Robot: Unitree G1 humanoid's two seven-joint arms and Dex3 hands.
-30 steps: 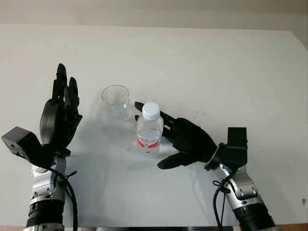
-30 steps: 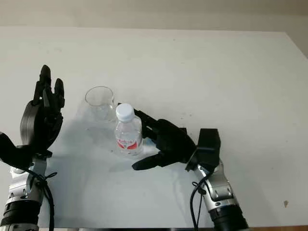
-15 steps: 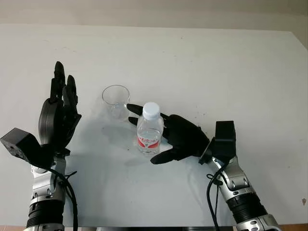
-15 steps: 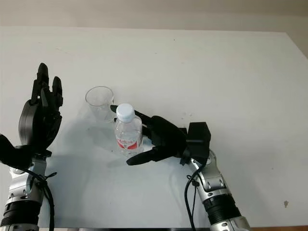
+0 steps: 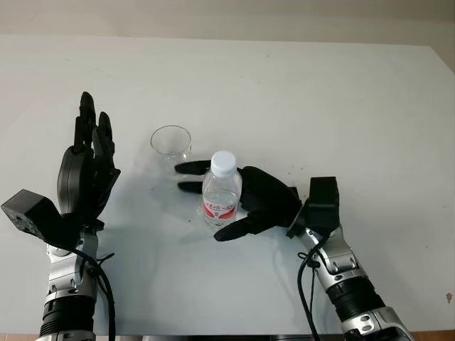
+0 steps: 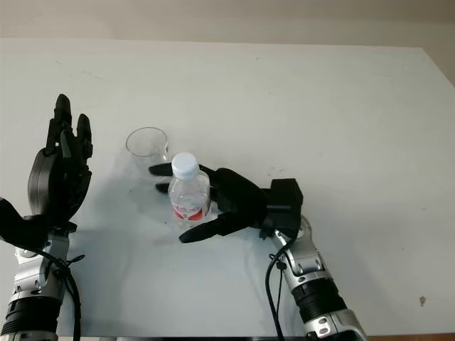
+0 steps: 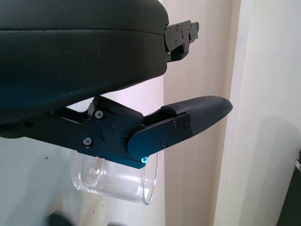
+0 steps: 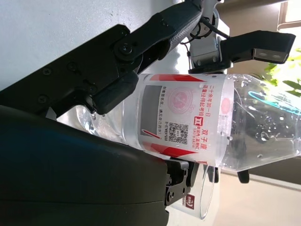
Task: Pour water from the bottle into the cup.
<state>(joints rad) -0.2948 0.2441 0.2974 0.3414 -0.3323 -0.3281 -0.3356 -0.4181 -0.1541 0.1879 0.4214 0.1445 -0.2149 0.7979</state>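
Small clear bottle [image 5: 221, 193] upright near the middle of the white tabletop [image 5: 320, 106], long axis vertical, white cap [image 5: 223, 163] pointing straight up, red-and-white label [image 8: 188, 115] wrapped round the lower body. Water drops clinging inside the upper part in the right wrist view. Clear cup [image 5: 170, 148] just beyond and to the left of the bottle, also upright, open mouth facing up — very near the bottle, contact between them impossible to judge. Right hand [image 5: 245, 199] reaching in from the bottom right, palm just beside the bottle's right side, two fingers [image 5: 190, 168] passing behind the bottle toward the cup, thumb [image 5: 231, 229] stretched along the near side at the bottle's foot. Open around the bottle, fingers only starting to close — in the right wrist view the thumb stretched out past the bottle, its tip clear of the label, the dark palm right up against the bottle; firm grip on the far side not visible. Bottle standing on the tabletop, not lifted. Left hand [image 5: 89, 170] off to the left of the cup, well apart from the bottle, raised with fingers pointing away from the robot, released and holding nothing. Part of the cup [image 7: 115, 179] seen past a black finger [image 7: 183, 125] in the left wrist view.
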